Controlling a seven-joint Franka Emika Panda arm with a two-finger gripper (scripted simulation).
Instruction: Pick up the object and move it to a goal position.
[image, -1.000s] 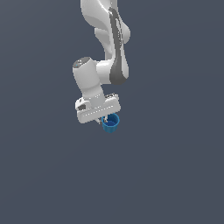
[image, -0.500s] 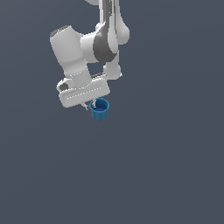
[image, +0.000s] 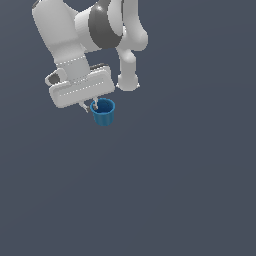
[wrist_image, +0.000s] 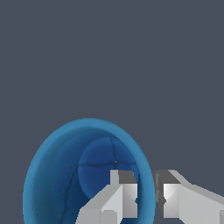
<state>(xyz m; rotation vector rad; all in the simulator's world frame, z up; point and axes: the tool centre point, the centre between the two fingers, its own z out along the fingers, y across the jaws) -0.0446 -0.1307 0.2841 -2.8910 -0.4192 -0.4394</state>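
the cup (image: 104, 112) is being held up in the air by the gripper (image: 90, 106), whose fingers (wrist_image: 117, 197) are being pressed on its wall, one inside and one outside, so the picking seems done and only the goal, not shown, is being awaited.

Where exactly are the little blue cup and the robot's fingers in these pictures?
blue cup (image: 104, 116): exterior view, on its outer wall.
blue cup (wrist_image: 52, 175): wrist view, on its inner wall.
fingers (wrist_image: 120, 194): wrist view, on the finger inside the cup's rim.
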